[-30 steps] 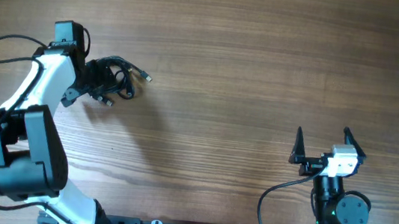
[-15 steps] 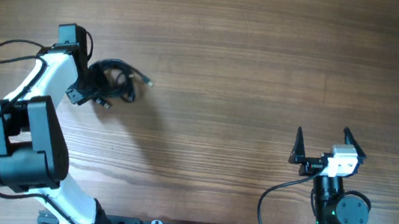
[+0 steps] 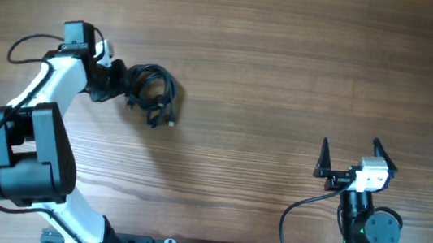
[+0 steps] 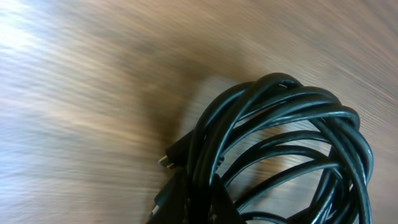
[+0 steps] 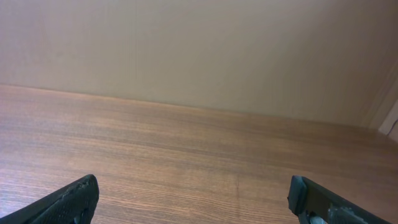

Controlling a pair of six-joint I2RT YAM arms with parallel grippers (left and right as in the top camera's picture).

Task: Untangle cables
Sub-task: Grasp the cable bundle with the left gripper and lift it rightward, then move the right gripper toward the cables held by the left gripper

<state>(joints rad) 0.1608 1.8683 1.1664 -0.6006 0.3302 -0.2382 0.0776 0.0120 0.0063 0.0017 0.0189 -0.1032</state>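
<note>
The left fingers (image 3: pixel 116 85) pinch the cables (image 3: pixel 151 94), bunched just in front of them. The right fingers (image 3: pixel 324 157) stand wide, far away, empty.

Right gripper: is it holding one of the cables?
No, the right gripper is open and empty, and the cables lie bunched far away from it.

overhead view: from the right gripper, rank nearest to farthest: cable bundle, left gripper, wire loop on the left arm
1. cable bundle, left of centre
2. left gripper, clamped on its left edge
3. wire loop, far left
</note>
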